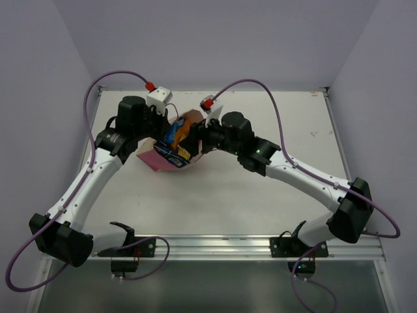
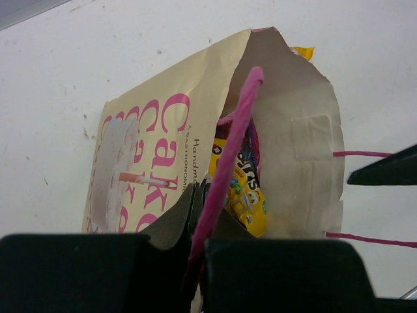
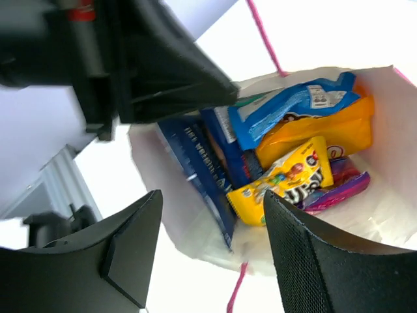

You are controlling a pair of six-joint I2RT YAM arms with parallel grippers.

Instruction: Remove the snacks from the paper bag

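Observation:
The paper bag (image 1: pixel 156 160) leans on the table with its mouth held open towards the right. In the left wrist view its cream face (image 2: pixel 163 130) shows pink lettering. My left gripper (image 2: pixel 199 202) is shut on the bag's rim, with a pink handle (image 2: pixel 238 130) running between the fingers. My right gripper (image 3: pixel 212 199) is open and empty just above the bag's mouth. Inside lie dark blue packets (image 3: pixel 195 169), a blue packet (image 3: pixel 293 104), an orange pouch (image 3: pixel 326 134), a yellow packet (image 3: pixel 287 179) and a purple packet (image 3: pixel 342 186).
The white table (image 1: pixel 260 195) has walls at the back and both sides. Both arms meet over the bag at the table's back left. The left gripper (image 3: pixel 150 72) fills the upper left of the right wrist view, close to my right fingers.

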